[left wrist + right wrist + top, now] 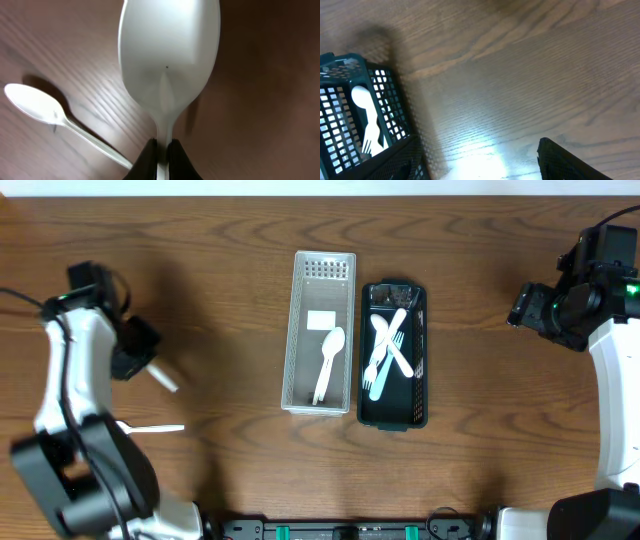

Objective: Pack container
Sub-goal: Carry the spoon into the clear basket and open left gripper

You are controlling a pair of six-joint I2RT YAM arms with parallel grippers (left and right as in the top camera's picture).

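Observation:
My left gripper [140,352] [161,150] is shut on the handle of a white plastic spoon [167,60], whose bowl fills the left wrist view; its end shows in the overhead view [164,376]. It is held above the table at the far left. A second white spoon [45,112] lies on the wood below it [152,428]. A white basket [295,330] at the centre holds one white spoon [328,360]. A black basket [422,350] beside it holds white forks and other cutlery [388,350]. My right gripper [520,308] [480,160] is open and empty over bare wood.
The two baskets stand side by side, touching, at the table's middle. The black basket's corner with a white fork [370,125] shows at the left of the right wrist view. Bare wood lies between each arm and the baskets.

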